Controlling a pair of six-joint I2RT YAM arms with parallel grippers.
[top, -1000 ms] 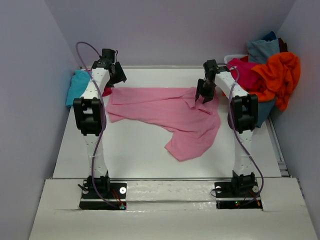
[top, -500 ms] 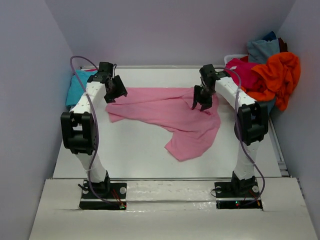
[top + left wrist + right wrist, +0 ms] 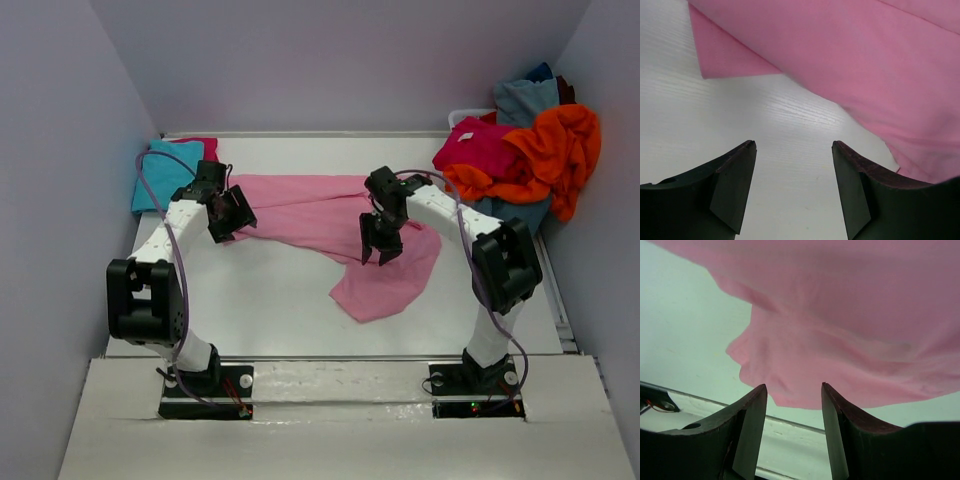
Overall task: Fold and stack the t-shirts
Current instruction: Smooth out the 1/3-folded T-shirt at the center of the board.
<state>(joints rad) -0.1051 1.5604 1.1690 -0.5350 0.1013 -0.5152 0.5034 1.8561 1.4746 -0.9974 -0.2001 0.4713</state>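
- The light pink t-shirt lies unfolded across the middle of the white bench. Its long edge runs left to right, and one lobe sags toward the near side.
- The left claw hangs at the shirt's left end, and the right claw hangs over its right half.
- The overhead view does not settle how far either claw is spread; the wrist views do.
- In the left wrist view the left claw stands wide with only bare bench between its fingers. The pink t-shirt lies ahead and to the right, with a flat corner poking out at the upper left.
- In the right wrist view the right claw is parted more narrowly and grips nothing. Rumpled pink cloth lies beyond its tips.
- Only the overhead view shows the other shirts. A turquoise t-shirt sits at the far-left corner.
- At the far right, an orange t-shirt, a magenta t-shirt and a grey-blue t-shirt are heaped together.
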